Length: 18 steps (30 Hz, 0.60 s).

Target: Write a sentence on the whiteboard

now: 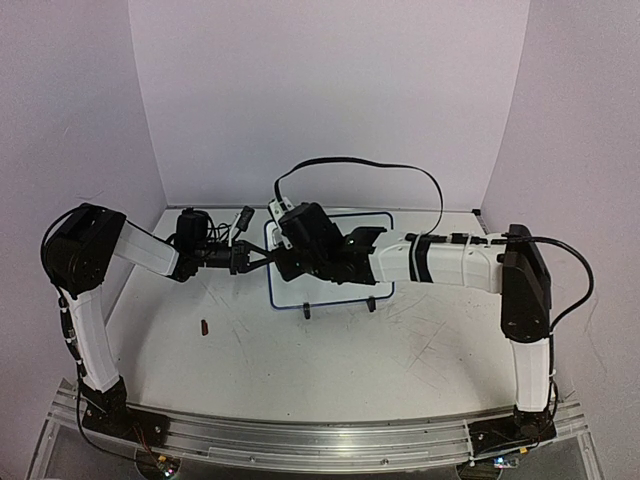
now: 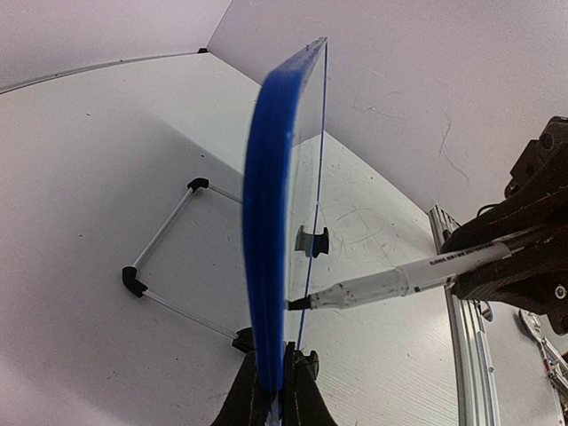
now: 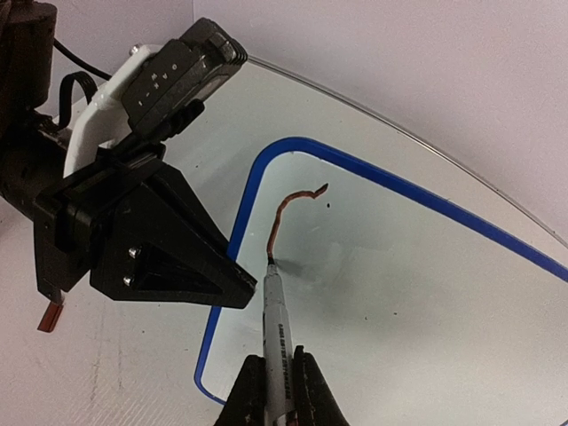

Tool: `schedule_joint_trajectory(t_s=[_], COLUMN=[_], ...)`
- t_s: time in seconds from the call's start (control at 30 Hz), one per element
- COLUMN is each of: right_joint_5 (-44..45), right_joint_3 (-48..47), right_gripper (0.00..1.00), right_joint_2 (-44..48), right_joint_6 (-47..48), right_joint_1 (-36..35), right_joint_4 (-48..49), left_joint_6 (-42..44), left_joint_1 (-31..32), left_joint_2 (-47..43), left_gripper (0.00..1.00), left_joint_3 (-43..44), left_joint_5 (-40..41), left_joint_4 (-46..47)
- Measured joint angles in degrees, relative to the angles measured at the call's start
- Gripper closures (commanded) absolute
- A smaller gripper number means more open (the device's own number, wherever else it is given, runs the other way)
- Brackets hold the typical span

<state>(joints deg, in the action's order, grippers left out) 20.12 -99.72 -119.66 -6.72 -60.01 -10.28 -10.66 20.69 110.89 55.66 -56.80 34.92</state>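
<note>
Scuffed white tabletop (image 1: 330,360) under pale lilac walls (image 1: 330,100); found the whiteboard (image 3: 399,293) standing upright on its black clip feet (image 1: 307,311) toward the back middle, between the two arms. Logged left gripper (image 2: 275,364) with jaws clamped on the board's blue left edge, and right gripper (image 3: 280,364) with jaws closed around a white marker (image 3: 275,311), dark tip touching the glossy face near that same edge. Recorded one curved reddish-brown stroke (image 3: 282,213) running up from the tip, and a small red-brown piece (image 1: 205,326) lying on the table off to the board's front left, apart from it.
</note>
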Motion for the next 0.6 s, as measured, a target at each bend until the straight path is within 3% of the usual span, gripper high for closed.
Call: schedule_joint_trajectory(t_s=[0.6], right_joint_5=[3.2], right_joint_3=[2.0], right_gripper=[1.0], right_joint_2=[1.5], right_joint_6=[-0.4], right_joint_1=[-0.1], right_joint_4=[-0.6], left_joint_6=[0.2], left_joint_1=[0.0], left_joint_2=[0.0], left_gripper=[1.0], left_joint_3=[0.0], left_joint_5=[0.0], left_joint_4=[0.0])
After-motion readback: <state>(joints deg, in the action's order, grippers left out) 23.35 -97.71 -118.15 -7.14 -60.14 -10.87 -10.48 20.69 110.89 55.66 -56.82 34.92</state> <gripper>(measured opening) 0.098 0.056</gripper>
